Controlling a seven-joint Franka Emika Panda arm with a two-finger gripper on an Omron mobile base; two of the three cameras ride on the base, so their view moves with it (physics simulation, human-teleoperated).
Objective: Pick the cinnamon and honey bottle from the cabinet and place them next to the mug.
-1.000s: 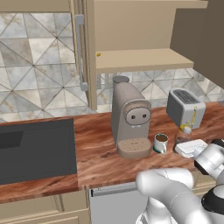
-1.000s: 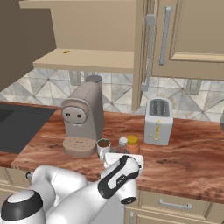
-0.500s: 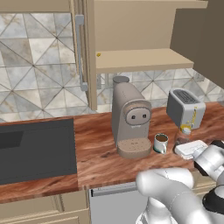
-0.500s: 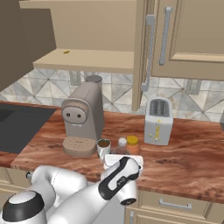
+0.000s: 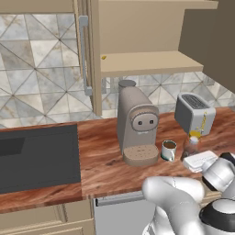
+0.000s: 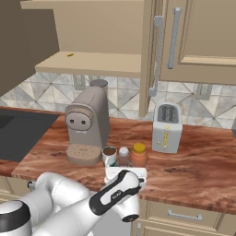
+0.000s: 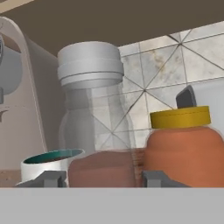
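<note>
Figure: release of the cinnamon [image 7: 94, 118] beside the mug [image 6: 109, 154]. The cinnamon stands upright on the surface [image 6: 193, 168], with the mug just beside it at its 9 o'clock in the right base view and the honey bottle [image 6: 138, 155] just beside it at 3 o'clock. In the hand view the fingertips [image 7: 51, 178] of the gripper [image 7: 101, 179] flank the bottle's base, spread, seemingly not pinching. To finish well, the gripper should probably open wider and draw straight back, clear of both neighbours. Against the earlier frames, honey bottle and mug keep their places, while the cinnamon has shifted toward the mug and the arm has moved back; the cabinet [image 5: 147, 62] shelf remains bare of both bottles.
</note>
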